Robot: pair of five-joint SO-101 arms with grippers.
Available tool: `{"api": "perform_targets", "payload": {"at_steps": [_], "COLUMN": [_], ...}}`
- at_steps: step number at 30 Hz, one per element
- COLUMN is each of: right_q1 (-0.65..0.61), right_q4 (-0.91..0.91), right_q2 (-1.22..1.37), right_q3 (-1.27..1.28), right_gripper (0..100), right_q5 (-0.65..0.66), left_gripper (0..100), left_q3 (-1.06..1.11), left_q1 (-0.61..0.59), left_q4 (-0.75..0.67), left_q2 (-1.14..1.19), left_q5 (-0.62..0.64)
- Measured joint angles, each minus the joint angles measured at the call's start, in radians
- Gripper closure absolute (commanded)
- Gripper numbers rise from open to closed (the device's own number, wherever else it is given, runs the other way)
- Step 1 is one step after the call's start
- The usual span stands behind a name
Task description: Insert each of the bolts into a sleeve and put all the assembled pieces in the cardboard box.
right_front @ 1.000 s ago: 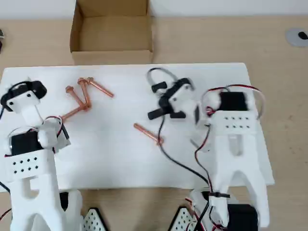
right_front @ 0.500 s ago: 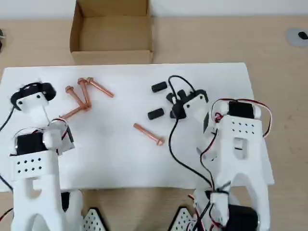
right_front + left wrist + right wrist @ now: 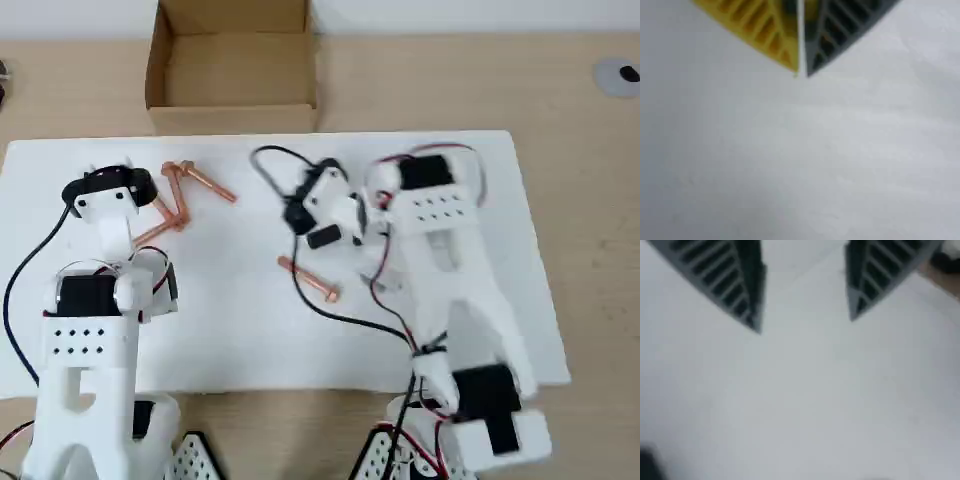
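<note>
1. Left claw (image 3: 801, 73). On your left arm, with one yellow finger (image 3: 765, 35) and one grey finger (image 3: 840, 30). The two are pressed together at the tips and hold nothing. It hangs over bare white sheet (image 3: 230, 330). In the high view the arm's head sits at the sheet's left part, just beside the bolt cluster.

2. Right claw (image 3: 805, 322). On your right arm, with two dark ribbed fingers standing well apart. Nothing lies between them and plain sheet lies beneath. In the high view the arm stretches across to the sheet's middle, and its head sits just beside the black sleeve.

3. Bolt cluster (image 3: 178, 198). Copper-coloured bolts, four as far as you can count. They lie flat and crossed over one another at the sheet's upper left. None carries a sleeve.

4. Lone bolt (image 3: 308, 278). Copper-coloured, lying flat and slanted near the sheet's middle. It is well apart from the cluster and near the sleeve, but not touching it.

5. Black sleeve (image 3: 322, 237). A short dark cylinder on its side on the sheet, between the right arm's head and the lone bolt.

6. Cardboard box (image 3: 232, 118). Open-topped, standing on the wooden table (image 3: 580, 200) just beyond the sheet's far edge, well apart from both claws.
</note>
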Motion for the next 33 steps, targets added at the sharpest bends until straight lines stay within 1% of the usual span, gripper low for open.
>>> {"api": "perform_targets", "payload": {"at_steps": [5,8,13,18,22,33], "right_q1": [-0.017,-0.015,0.026,0.029,0.031,0.032], "right_q4": [0.002,0.002,0.044,0.075,0.078,0.078], "right_q2": [0.130,0.204,0.356,0.473,0.517,0.586], "right_q3": [-0.104,-0.169,-0.296,-0.416,-0.431,-0.433], "right_gripper": [76.5,76.5,76.4,76.4,76.4,76.3], "right_q5": [0.052,0.114,0.204,0.262,0.279,0.328], "left_gripper": [99,99,99,99,99,99], "left_q3": [0.000,0.000,0.000,0.000,0.000,0.000], "left_q1": [0.000,0.002,0.002,0.020,0.044,0.046], "left_q4": [0.000,0.000,0.000,0.000,0.002,0.002], "left_q2": [0.000,0.000,0.000,0.000,0.000,0.000], "left_q5": [0.000,0.000,0.000,0.000,0.000,0.000]}}
